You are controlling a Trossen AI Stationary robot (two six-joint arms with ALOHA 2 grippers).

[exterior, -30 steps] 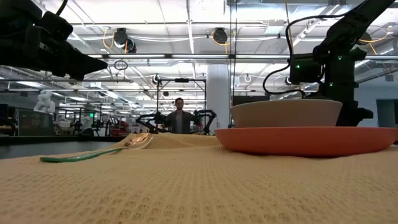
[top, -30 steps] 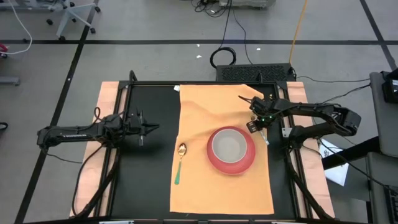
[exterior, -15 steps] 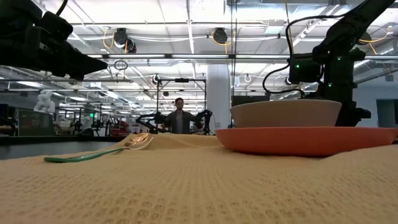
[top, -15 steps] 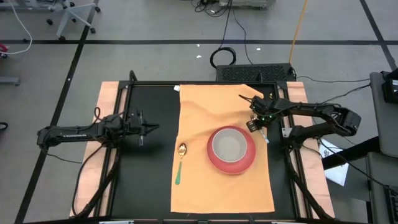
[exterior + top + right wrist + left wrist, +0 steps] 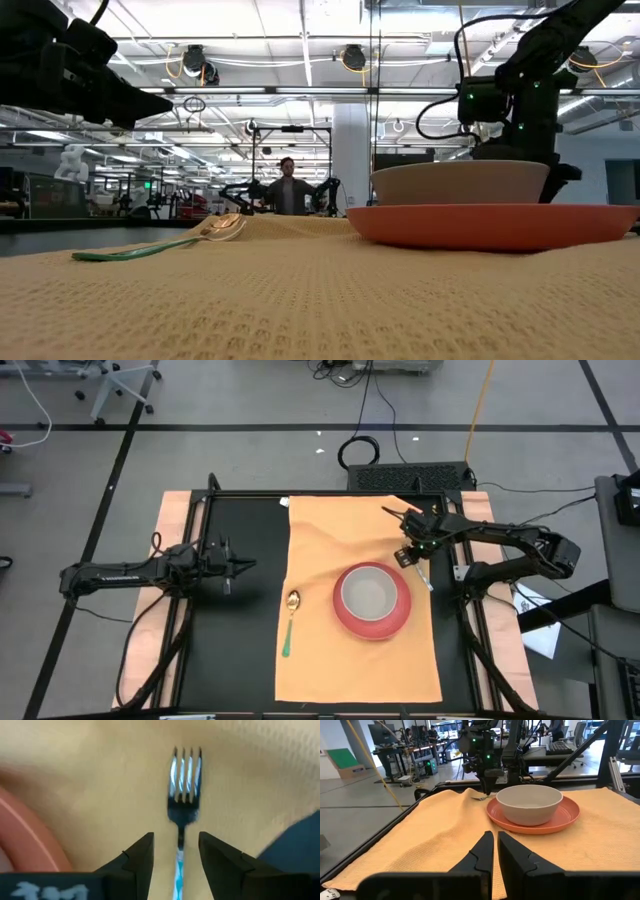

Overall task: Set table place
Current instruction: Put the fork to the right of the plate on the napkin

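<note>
The table place, an orange-tan cloth mat (image 5: 330, 530), lies flat on the black tabletop (image 5: 240, 640). On it stand a red plate (image 5: 345, 622) holding a grey bowl (image 5: 370, 595). A green-handled spoon (image 5: 289, 622) lies on the mat left of the plate, and a fork (image 5: 185, 780) right of it. My right gripper (image 5: 176, 836) points down over the fork's handle, open, one finger on either side of it, clear of it. My left gripper (image 5: 243, 567) hovers shut over the bare table left of the mat.
The mat's far right corner (image 5: 400, 510) is wrinkled and raised beside my right gripper. Bare black tabletop flanks the mat on the left. A person (image 5: 288, 185) stands far off in the room beyond the table.
My right gripper has risen slightly above the fork, which stays flat on the mat right of the plate.
</note>
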